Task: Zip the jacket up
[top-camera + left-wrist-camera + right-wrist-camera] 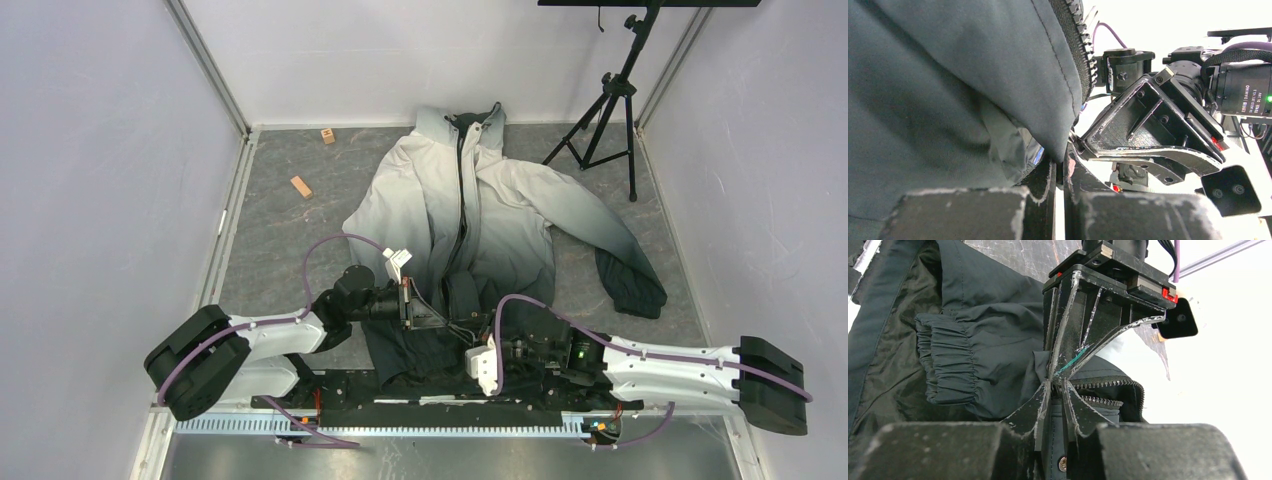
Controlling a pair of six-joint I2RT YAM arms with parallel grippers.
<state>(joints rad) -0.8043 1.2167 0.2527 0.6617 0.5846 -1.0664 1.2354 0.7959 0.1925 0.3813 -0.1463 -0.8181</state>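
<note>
The jacket (470, 200) lies flat on the grey table, with its pale collar far and its black hem at the arms. Its centre zipper (462, 190) runs down the middle. My left gripper (437, 322) and right gripper (472, 338) meet tip to tip at the hem. In the left wrist view the left gripper (1064, 162) is shut on the dark fabric edge (973, 100) beside the zipper teeth (1080, 45). In the right wrist view the right gripper (1055, 385) is shut on the hem strip (1052, 440), which has a snap button. Parted zipper teeth (1103, 382) curve off to its right.
Two small wooden blocks (301, 186) (327, 135) lie at the far left of the table. A black tripod (610, 110) stands at the far right. White walls enclose the table on three sides. The jacket's right sleeve (625, 270) stretches toward the right wall.
</note>
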